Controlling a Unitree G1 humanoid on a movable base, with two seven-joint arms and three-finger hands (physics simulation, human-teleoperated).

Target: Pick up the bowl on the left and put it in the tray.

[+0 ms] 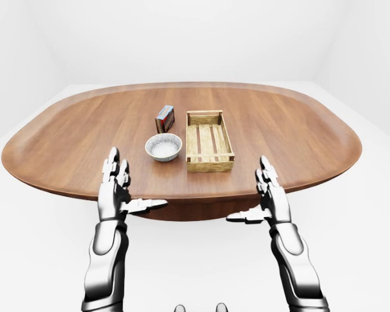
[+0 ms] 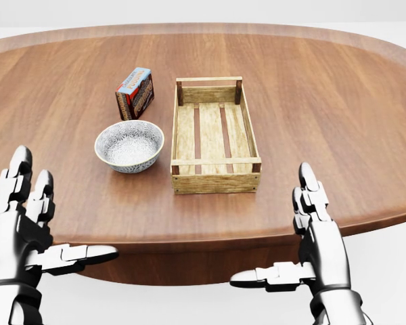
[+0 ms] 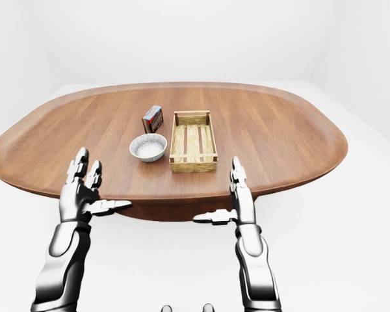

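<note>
A small white patterned bowl (image 2: 129, 145) stands upright on the brown oval table (image 2: 325, 101), just left of the wooden slatted tray (image 2: 216, 181), which holds nothing. My left hand (image 2: 64, 215) hovers open at the table's near edge, below and to the left of the bowl and well apart from it. My right hand (image 2: 274, 225) is open too, at the near edge below the tray's right corner. Both hands have fingers stretched up and thumbs pointing inward, with nothing in them.
A small red and blue box (image 2: 134, 93) stands on edge above the bowl in the head view, close to the tray's upper left corner. White floor and walls surround the table.
</note>
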